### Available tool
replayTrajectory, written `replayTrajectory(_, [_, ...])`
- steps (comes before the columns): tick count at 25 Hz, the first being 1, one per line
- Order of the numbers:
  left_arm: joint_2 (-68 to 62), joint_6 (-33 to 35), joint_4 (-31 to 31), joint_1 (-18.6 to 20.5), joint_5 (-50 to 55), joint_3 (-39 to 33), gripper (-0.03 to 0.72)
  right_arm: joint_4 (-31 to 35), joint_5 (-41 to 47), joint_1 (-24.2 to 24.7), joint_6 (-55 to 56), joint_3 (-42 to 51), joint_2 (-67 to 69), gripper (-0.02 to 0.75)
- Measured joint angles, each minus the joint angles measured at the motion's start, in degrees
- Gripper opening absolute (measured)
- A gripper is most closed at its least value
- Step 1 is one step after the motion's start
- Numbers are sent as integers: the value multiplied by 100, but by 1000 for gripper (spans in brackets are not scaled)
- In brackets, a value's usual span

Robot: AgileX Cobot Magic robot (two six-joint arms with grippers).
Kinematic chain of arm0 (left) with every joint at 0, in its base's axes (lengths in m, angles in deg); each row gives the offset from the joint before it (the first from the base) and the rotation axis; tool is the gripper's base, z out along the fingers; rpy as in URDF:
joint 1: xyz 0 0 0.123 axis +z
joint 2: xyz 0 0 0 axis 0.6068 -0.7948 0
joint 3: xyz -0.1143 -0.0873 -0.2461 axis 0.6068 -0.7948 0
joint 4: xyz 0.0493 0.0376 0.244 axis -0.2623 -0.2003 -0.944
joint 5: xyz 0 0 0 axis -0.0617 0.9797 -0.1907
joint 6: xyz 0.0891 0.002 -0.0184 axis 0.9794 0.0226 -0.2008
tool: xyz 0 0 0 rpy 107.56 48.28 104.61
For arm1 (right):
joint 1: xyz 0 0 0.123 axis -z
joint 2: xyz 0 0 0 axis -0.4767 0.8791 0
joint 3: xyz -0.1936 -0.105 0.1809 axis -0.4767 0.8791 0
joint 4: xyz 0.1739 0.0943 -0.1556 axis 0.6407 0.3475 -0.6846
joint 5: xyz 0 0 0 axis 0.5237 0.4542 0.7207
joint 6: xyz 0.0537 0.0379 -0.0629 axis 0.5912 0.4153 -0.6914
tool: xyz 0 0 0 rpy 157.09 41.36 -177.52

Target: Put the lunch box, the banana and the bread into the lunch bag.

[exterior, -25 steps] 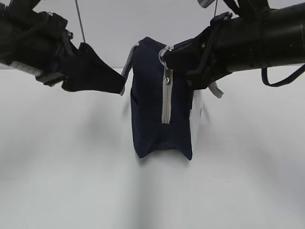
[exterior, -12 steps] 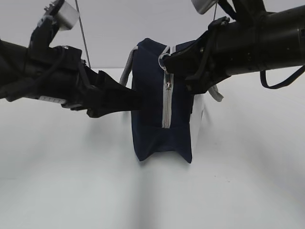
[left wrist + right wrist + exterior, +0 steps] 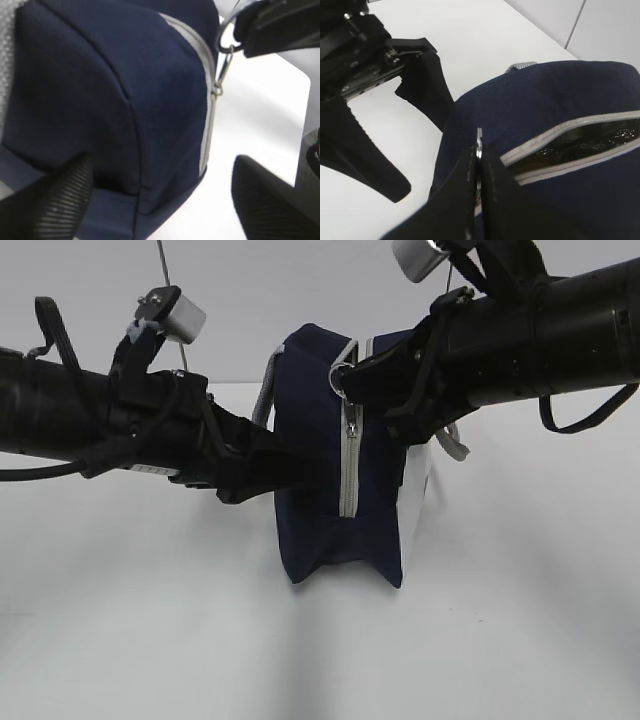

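Observation:
The navy-blue lunch bag (image 3: 320, 440) stands upright mid-table, its grey zipper (image 3: 348, 465) running down the near end. My right gripper (image 3: 345, 375) is shut on the metal ring pull (image 3: 479, 141) at the top of the zipper, which is partly open and shows silver lining (image 3: 585, 142). My left gripper (image 3: 290, 465) is open, one finger (image 3: 55, 200) against the bag's left side, the other finger (image 3: 270, 200) apart over the table, straddling the bag's near left edge. The lunch box, banana and bread are out of view.
The white table (image 3: 150, 620) spreads around the bag. A grey webbing handle (image 3: 266, 390) hangs behind the bag's left side. A pale side panel (image 3: 414, 490) shows on the bag's right. A grey wall stands behind.
My left arm has swung in from the upper left and lowered to the bag's left side. My right gripper holds the ring pull and has stayed in place.

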Motion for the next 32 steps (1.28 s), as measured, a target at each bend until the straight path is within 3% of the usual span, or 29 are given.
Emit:
replayTrajectory(5, [-232, 501, 647, 0, -67, 5, 561, 0, 46, 0, 8, 0, 0, -16])
replayTrajectory(10, [-301, 556, 853, 0, -99, 5, 519, 0, 46, 0, 8, 0, 0, -16])
replayTrajectory(13, [-301, 556, 867, 0, -85, 5, 393, 0, 46, 0, 8, 0, 0, -16])
replayTrajectory(18, [-318, 556, 867, 0, 144, 5, 58, 48, 46, 0, 8, 0, 9, -16])
replayTrajectory(19, [-334, 556, 867, 0, 193, 5, 25, 61, 46, 0, 8, 0, 9, -16])
replayTrajectory(32, [-364, 403, 817, 0, 513, 5, 6, 14, -6, 0, 78, -473, -185, -16])
